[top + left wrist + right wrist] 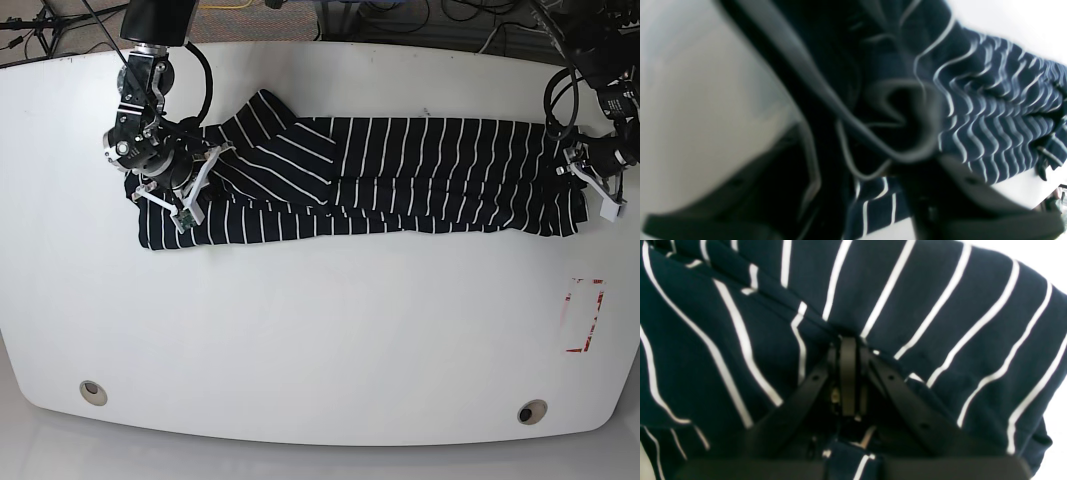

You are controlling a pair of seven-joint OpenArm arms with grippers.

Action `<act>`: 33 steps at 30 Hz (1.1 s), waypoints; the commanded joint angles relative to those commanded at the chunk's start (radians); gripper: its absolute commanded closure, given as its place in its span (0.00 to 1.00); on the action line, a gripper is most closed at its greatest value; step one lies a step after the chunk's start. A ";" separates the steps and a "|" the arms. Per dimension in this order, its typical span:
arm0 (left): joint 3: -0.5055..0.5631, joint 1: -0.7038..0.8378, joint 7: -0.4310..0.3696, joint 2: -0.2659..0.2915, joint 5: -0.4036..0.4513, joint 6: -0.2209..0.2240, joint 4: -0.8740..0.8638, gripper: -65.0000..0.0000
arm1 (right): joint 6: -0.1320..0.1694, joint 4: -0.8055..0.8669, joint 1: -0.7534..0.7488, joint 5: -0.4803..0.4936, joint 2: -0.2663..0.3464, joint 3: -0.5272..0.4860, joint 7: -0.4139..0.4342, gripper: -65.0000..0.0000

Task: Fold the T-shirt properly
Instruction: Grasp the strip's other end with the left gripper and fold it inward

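Observation:
The T-shirt, dark navy with thin white stripes, lies stretched in a long band across the far half of the white table. My right gripper is at its left end. In the right wrist view, my right gripper is shut on a fold of the T-shirt. My left gripper is at the shirt's right end. In the blurred left wrist view, my left gripper looks shut on bunched cloth of the T-shirt, with stripes rippling away from the pinch.
A red rectangular mark is on the table near the right edge. Two round holes sit near the front edge. Cables lie on the floor beyond the far edge.

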 joint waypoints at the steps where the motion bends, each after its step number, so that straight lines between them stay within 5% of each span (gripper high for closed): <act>1: 0.000 0.000 0.000 0.000 0.000 0.000 0.000 0.81 | 0.000 0.000 0.000 0.000 0.000 0.000 0.000 1.00; 11: 0.006 0.061 0.003 0.003 -0.006 0.000 0.227 0.81 | 0.000 0.000 0.000 0.000 0.000 0.000 0.000 1.00; 22: 0.015 0.137 0.124 0.164 -0.005 0.001 0.635 0.81 | 0.000 0.000 0.000 0.000 0.000 0.000 0.000 1.00; 33: 0.272 0.169 0.126 0.288 0.002 0.007 0.833 0.81 | 0.000 0.000 0.000 0.000 0.000 0.000 0.000 1.00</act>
